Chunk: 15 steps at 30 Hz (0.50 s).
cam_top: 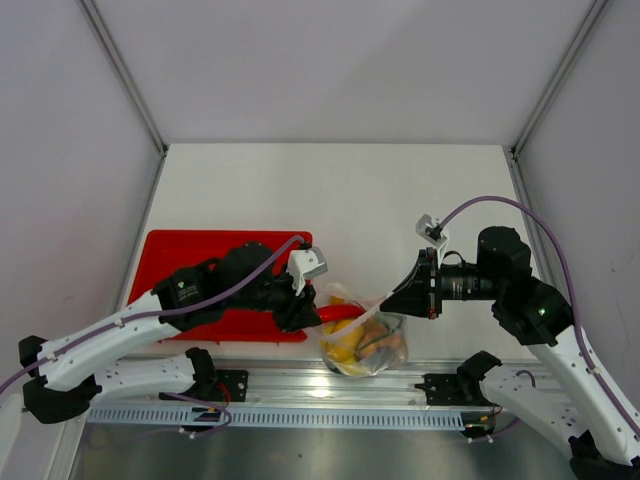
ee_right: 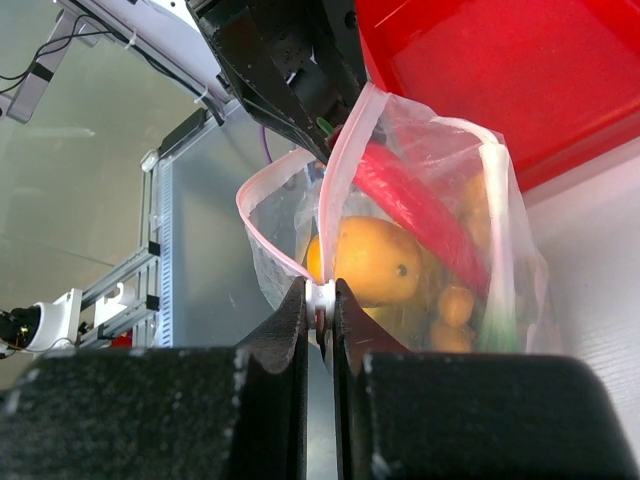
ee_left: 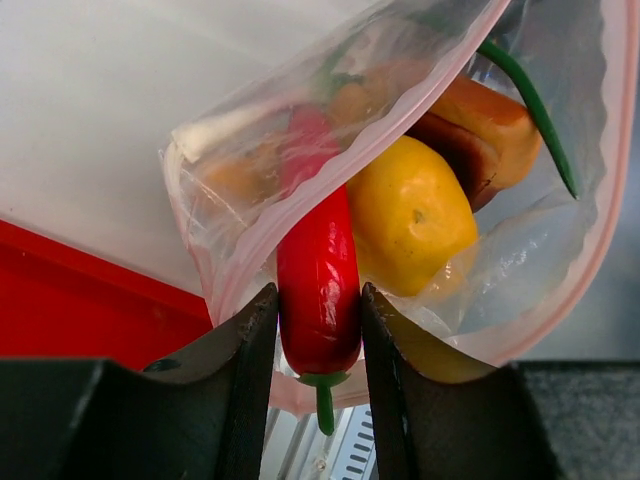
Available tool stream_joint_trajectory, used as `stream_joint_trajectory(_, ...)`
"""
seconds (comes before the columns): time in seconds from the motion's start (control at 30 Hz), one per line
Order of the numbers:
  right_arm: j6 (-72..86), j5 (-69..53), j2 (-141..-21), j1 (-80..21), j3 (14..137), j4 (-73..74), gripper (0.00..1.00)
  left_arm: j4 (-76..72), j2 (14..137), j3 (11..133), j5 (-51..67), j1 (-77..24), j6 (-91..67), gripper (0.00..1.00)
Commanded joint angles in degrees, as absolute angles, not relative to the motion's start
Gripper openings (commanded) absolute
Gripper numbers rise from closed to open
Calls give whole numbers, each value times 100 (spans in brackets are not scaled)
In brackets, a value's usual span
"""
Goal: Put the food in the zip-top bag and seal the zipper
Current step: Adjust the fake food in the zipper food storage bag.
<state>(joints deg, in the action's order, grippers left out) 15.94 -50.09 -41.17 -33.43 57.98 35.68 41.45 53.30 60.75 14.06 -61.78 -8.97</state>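
The clear zip-top bag hangs at the table's near edge between both grippers. My left gripper is shut on the red chili. The chili's far end is inside the bag mouth; its green stem points out of the bag. Inside the bag are a yellow lemon, an orange-brown wedge and a green stalk. My right gripper is shut on the white slider of the pink-red zipper, holding the mouth's edge. The right wrist view also shows the chili, the lemon, tan balls and green stalks.
A red rectangular tray lies on the table at the left, under my left arm. An aluminium rail runs along the near edge below the bag. Enclosure walls stand left, right and behind.
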Motion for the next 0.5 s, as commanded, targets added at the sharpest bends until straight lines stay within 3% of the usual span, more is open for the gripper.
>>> stream_joint_trajectory(0.0,1529,-5115,-4061,-3349,5959,3428,0,4307,5317,6188,1231,-6258,-861,41)
stream_joint_trajectory(0.13,1512,-5124,-4069,-3349,5941,3410,0,4359,5317,6214,1081,-6284,-844,53)
stream_joint_trajectory(0.27,1503,-5133,-4087,-3349,5950,3410,0,4474,5388,6240,1019,-6328,-765,58)
stream_joint_trajectory(0.33,1503,-5124,-4078,-3349,5959,3410,0,4491,5405,6240,1046,-6337,-747,54)
stream_joint_trajectory(0.47,1521,-5124,-4078,-3349,5959,3384,0,4430,5379,6249,1011,-6337,-721,33)
